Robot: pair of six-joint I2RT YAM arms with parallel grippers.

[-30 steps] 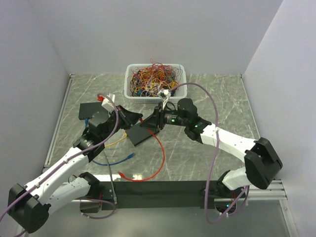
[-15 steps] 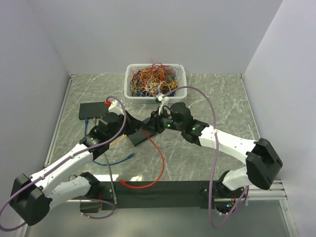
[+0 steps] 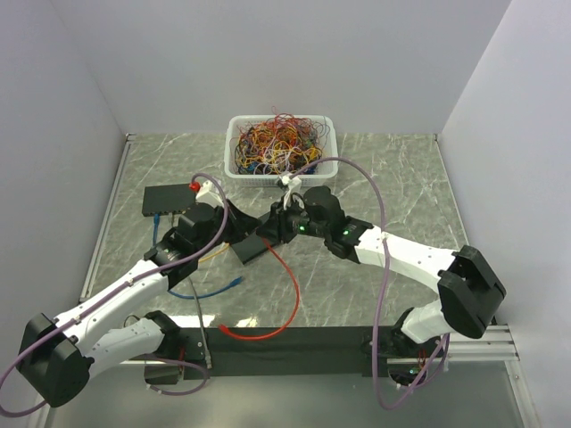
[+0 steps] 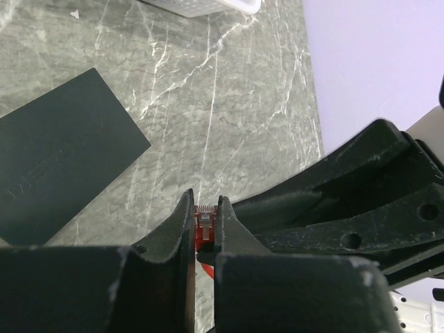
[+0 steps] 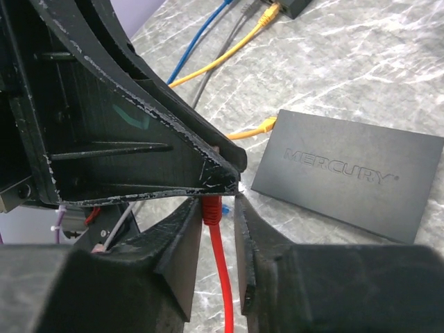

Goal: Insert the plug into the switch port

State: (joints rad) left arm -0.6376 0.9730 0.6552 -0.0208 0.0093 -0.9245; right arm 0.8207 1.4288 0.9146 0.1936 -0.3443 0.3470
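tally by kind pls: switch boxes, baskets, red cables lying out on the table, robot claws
black switch boxes: 2
white basket: 1
red cable: 1
left claw + right claw: 2
total: 6

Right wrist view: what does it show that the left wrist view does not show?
Only the right wrist view shows the yellow cable and the blue cable. Only the left wrist view shows the white basket. Both show the red plug pinched in the left gripper, and the black switch on the table.
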